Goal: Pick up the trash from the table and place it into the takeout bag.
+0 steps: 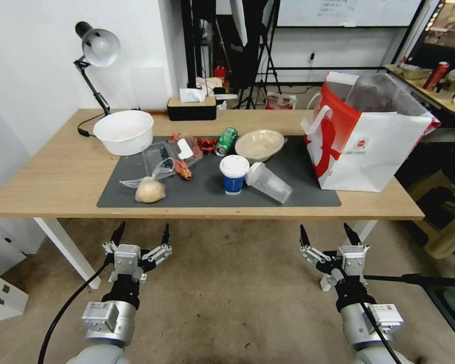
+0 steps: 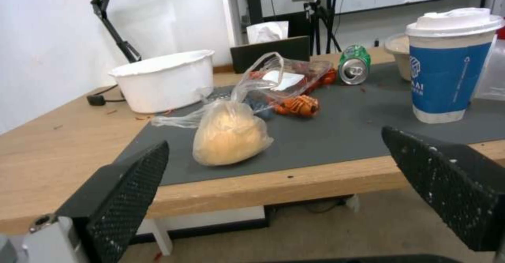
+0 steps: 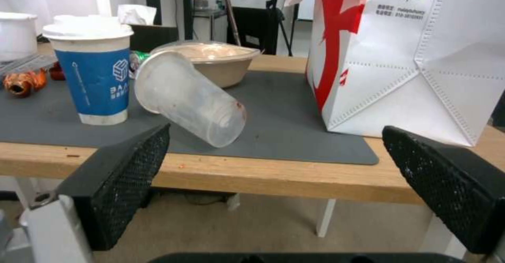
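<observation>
Trash lies on the dark mat of the table (image 1: 45, 187): a clear bag with a tan bun (image 1: 149, 189) (image 2: 229, 134), a white-lidded blue paper cup (image 1: 234, 174) (image 2: 449, 63) (image 3: 94, 67), a clear plastic cup (image 1: 269, 182) (image 3: 192, 99) on its side, a beige bowl (image 1: 260, 145) (image 3: 221, 59), a green can (image 1: 226, 141) (image 2: 353, 64) and orange scraps (image 1: 184, 172) (image 2: 297, 106). The takeout bag (image 1: 364, 136) (image 3: 416, 53) stands upright at the mat's right end. My left gripper (image 1: 140, 236) and right gripper (image 1: 327, 235) hang open and empty in front of the table's front edge.
A white bowl (image 1: 124, 131) (image 2: 165, 79) stands at the mat's back left, with a desk lamp (image 1: 97, 50) and a tissue box (image 1: 192, 106) behind. Tripods and a second table (image 1: 429, 93) lie beyond. The floor (image 1: 227, 283) lies under both arms.
</observation>
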Robot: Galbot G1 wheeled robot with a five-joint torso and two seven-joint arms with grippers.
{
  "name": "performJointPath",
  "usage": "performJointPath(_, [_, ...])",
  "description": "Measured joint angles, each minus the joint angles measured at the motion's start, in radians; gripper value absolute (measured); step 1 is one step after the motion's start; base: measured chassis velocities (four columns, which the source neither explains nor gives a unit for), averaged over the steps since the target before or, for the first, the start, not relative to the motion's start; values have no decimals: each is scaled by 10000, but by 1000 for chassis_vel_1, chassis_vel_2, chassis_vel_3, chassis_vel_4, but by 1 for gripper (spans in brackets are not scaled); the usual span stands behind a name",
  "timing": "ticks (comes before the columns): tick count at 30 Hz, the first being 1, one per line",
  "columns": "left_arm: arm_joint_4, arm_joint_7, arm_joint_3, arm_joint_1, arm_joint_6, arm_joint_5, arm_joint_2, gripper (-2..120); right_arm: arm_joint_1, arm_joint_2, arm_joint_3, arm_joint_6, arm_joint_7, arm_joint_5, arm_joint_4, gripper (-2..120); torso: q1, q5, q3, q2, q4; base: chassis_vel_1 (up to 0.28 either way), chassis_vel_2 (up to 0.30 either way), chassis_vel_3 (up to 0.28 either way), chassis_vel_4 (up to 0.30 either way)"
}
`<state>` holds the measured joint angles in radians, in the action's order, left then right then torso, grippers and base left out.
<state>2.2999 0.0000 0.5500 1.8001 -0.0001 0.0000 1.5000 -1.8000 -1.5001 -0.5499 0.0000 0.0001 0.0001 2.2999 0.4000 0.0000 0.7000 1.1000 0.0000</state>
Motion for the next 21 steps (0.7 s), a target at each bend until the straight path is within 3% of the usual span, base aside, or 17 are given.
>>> performJointPath(21, [4, 0, 0, -3, 17, -6, 2, 100, 9, 1, 0, -16, 0, 1, 1, 100, 0, 0, 0, 0, 0, 0, 0, 0, 0])
